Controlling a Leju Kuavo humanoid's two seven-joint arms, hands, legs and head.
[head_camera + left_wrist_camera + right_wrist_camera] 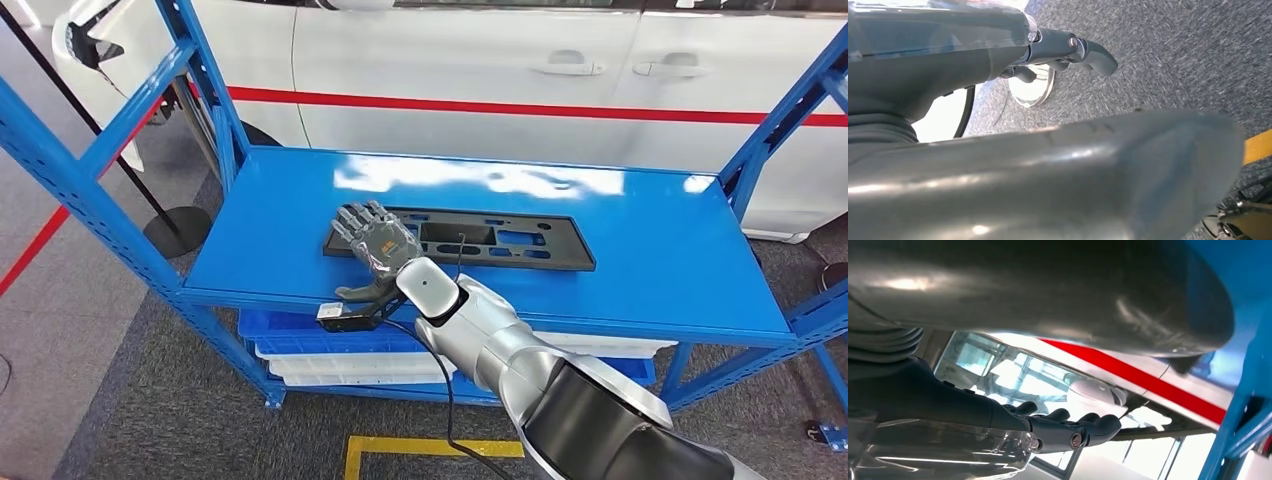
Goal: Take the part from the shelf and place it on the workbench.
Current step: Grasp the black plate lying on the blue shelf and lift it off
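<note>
The part [505,240] is a long flat black plate with several cut-outs. It lies flat on the blue shelf [650,265], a little left of the middle. My right hand [378,243] reaches in from the front and lies over the part's left end. Its fingers [358,218] are stretched out and apart, and the thumb [358,292] hangs by the shelf's front edge. In the right wrist view that hand [998,415] shows straight fingers [1093,427] with nothing between them. My left hand [1013,55] hangs over the grey floor, fingers [1093,52] loosely out and holding nothing.
A white car [480,60] with a red stripe stands close behind the shelf. Blue uprights [215,90] frame both ends. White and blue bins [330,365] sit on the lower level. A black post base [175,230] stands left, and yellow floor tape [430,448] lies in front.
</note>
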